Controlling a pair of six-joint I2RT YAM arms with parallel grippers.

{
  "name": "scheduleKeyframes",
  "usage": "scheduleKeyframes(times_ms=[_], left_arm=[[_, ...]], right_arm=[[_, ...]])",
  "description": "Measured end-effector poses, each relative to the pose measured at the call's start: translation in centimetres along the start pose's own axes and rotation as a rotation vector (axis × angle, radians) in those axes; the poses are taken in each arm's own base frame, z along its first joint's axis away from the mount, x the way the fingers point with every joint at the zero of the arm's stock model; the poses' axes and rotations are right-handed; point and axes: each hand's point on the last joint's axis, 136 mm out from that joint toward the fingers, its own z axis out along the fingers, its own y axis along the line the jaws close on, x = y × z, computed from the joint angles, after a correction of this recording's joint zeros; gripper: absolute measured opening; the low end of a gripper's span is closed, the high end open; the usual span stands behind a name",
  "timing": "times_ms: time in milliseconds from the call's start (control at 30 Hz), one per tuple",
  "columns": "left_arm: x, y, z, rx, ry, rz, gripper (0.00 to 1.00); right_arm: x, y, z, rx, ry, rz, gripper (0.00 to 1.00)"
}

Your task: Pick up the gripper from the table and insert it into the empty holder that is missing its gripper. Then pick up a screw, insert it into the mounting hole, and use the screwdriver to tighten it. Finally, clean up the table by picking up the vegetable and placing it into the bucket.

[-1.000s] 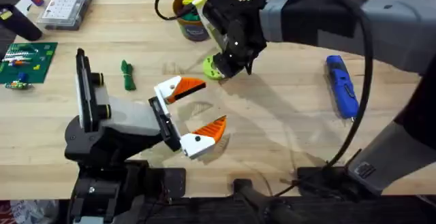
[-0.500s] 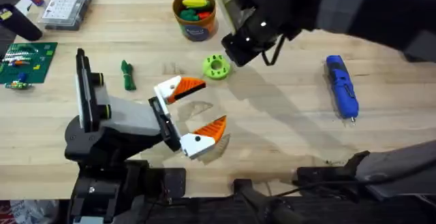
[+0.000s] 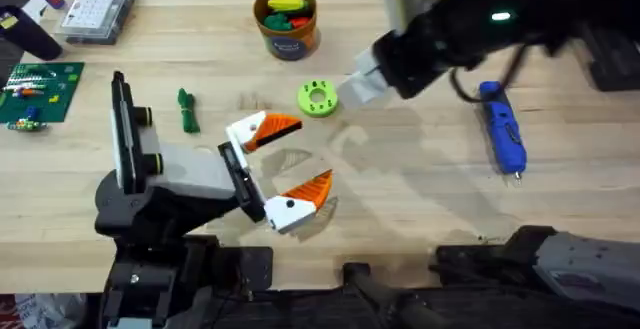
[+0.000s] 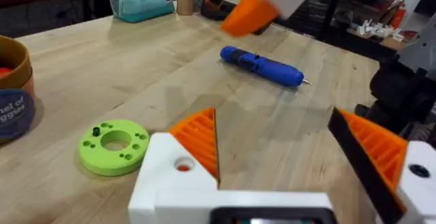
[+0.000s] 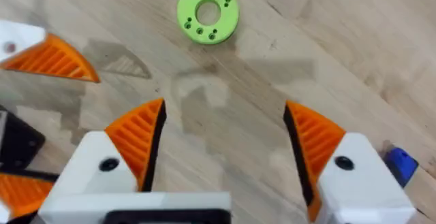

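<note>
The small lime-green round plastic disc with a central hole and a ring of smaller holes lies flat on the pale wooden table (image 3: 420,199), held by nothing; the right wrist view has it (image 5: 207,11) flat on the wood beyond that arm's own fingers. Just behind it stands the small round bucket (image 3: 287,23) with an orange-yellow rim and a dark-blue label, upright, with a yellow toy food (image 3: 288,3) and a red toy food (image 3: 283,18) lying inside it. The slender dark-green knobbly toy vegetable (image 3: 187,110) rests on the table to the left of the disc, well apart from the bucket. The stubby bright-blue plastic screwdriver (image 3: 502,126) lies on the right side of the table, its thin metal tip pointing toward the near edge. The left gripper (image 3: 295,161), white with orange ribbed pads, sits low near the table's near edge with its fingers spread wide and nothing between them. The right gripper (image 5: 225,149) hangs above the table beside the disc — its two orange-padded fingers stand apart and empty. At the far left corner sits a clear plastic compartment box (image 3: 96,9); what it holds is too small to tell.
</note>
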Motion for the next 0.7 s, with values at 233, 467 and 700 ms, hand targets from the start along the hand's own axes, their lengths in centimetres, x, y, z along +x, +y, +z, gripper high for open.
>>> scheduleKeyframes(times_ms=[233, 467, 700], left_arm=[[0.0, 0.0, 0.0, 0.000, 0.000, 0.000, 0.990], [0.0, 0.0, 0.0, 0.000, 0.000, 0.000, 0.990], [0.0, 0.0, 0.0, 0.000, 0.000, 0.000, 0.990]], right_arm=[[0.5, -0.3, -5.4, -0.011, -0.124, 0.023, 0.995], [1.5, -0.6, -9.3, -0.021, -0.236, 0.043, 0.995], [3.1, -0.9, -11.5, -0.027, -0.296, 0.046, 0.995]])
